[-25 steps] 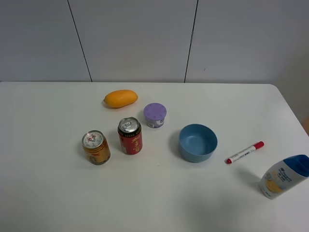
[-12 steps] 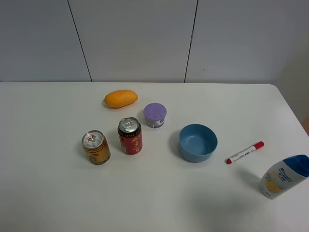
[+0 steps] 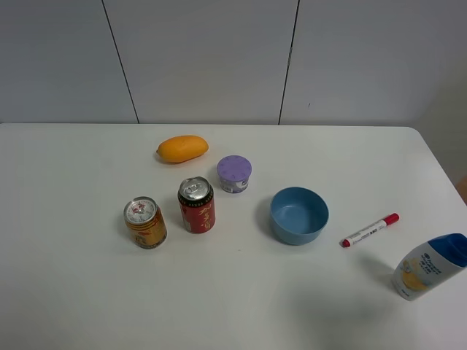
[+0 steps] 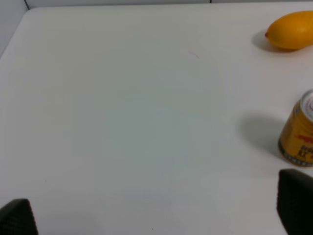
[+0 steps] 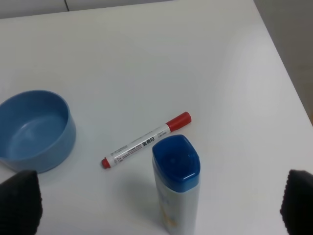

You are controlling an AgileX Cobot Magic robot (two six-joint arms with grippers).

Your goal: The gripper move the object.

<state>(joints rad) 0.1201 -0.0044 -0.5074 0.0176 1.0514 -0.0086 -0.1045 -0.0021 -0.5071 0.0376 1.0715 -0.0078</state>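
The red can [image 3: 196,205] stands upright on the white bench [image 3: 87,292], just beside the gold can [image 3: 145,222], with the purple-lidded cup [image 3: 234,173] near behind it and the mango [image 3: 182,148] farther back. Neither tool touches it. The right tool [image 5: 159,200] has its tips spread wide high above the bench; the left tool [image 4: 156,215] also stands apart, holding nothing. The can looks rigid, smooth and likely slippery; thin walls could dent, so grip mid-body across the sides

Red can [image 3: 197,207] yellow characters; gold can [image 3: 145,223]; blue bowl [image 3: 299,216]; purple-lidded cup [image 3: 234,173].
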